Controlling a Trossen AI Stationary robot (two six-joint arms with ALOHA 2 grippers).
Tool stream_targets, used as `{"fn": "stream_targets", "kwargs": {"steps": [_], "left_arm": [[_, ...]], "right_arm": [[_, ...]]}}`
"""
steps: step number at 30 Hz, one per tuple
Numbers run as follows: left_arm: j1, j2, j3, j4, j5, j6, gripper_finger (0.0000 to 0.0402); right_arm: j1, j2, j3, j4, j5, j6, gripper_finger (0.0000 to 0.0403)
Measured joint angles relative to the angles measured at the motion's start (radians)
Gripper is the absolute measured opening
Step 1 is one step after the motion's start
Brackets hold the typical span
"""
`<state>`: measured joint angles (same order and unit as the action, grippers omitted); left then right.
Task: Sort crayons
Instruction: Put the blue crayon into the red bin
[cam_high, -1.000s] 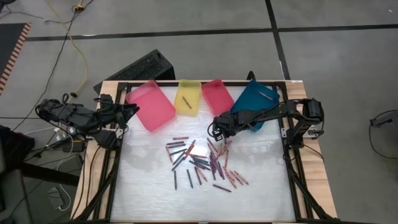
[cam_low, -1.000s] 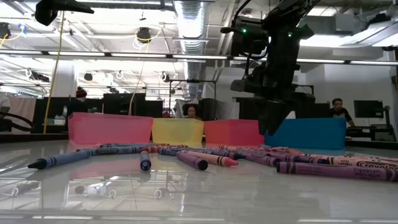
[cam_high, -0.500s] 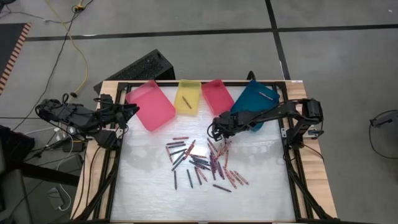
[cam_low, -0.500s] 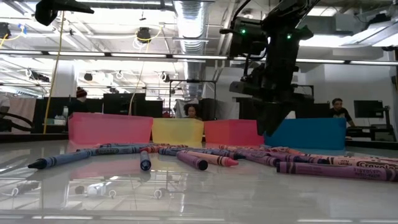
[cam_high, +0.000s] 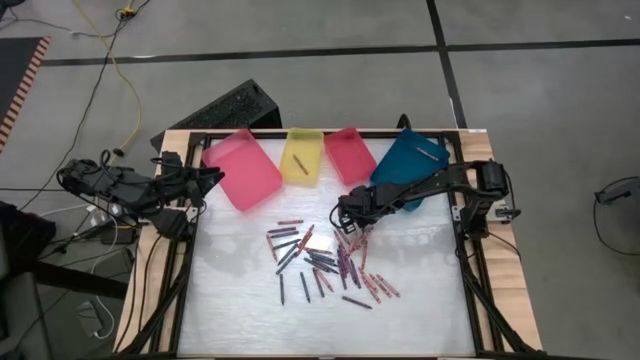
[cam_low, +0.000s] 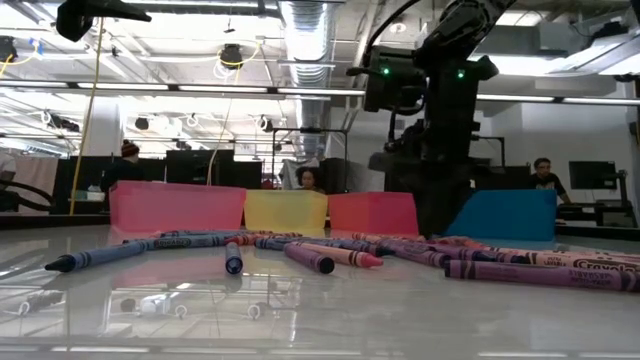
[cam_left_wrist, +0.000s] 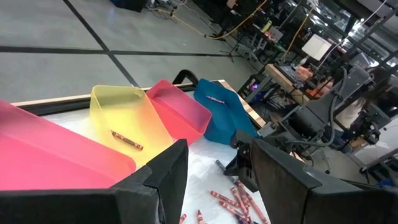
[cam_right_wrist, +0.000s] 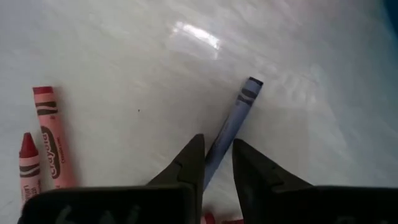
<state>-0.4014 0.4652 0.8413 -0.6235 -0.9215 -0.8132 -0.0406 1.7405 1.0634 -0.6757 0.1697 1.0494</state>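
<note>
Right wrist view is showing the right gripper (cam_right_wrist: 217, 163) straddling a light, stiff, breakable blue crayon (cam_right_wrist: 231, 127) lying on the table (cam_right_wrist: 124, 74), fingers parted around its middle, while the left gripper (cam_left_wrist: 214, 171) is waiting open.

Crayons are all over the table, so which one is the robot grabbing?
The blue crayon, lying between the right gripper's fingertips. The red ones lie off to the side, untouched.
</note>
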Motion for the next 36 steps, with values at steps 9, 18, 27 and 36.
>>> {"fn": "stream_targets", "kwargs": {"steps": [9,18,27,36], "left_arm": [[0.0,0.0,0.0,0.0,0.0,0.0,0.0165],[0.0,0.0,0.0,0.0,-0.001,0.0,0.0165],[0.0,0.0,0.0,0.0,-0.001,0.0,0.0165],[0.0,0.0,0.0,0.0,-0.001,0.0,0.0165]], "right_arm": [[-0.001,0.0,0.0,0.0,-0.029,0.0,0.0028],[-0.003,0.0,0.021,-0.001,-0.068,-0.009,0.0007],[-0.047,-0.007,0.177,-0.006,-0.079,-0.148,0.0005],[-0.187,-0.008,0.389,-0.083,-0.015,-0.364,0.0005]]}}
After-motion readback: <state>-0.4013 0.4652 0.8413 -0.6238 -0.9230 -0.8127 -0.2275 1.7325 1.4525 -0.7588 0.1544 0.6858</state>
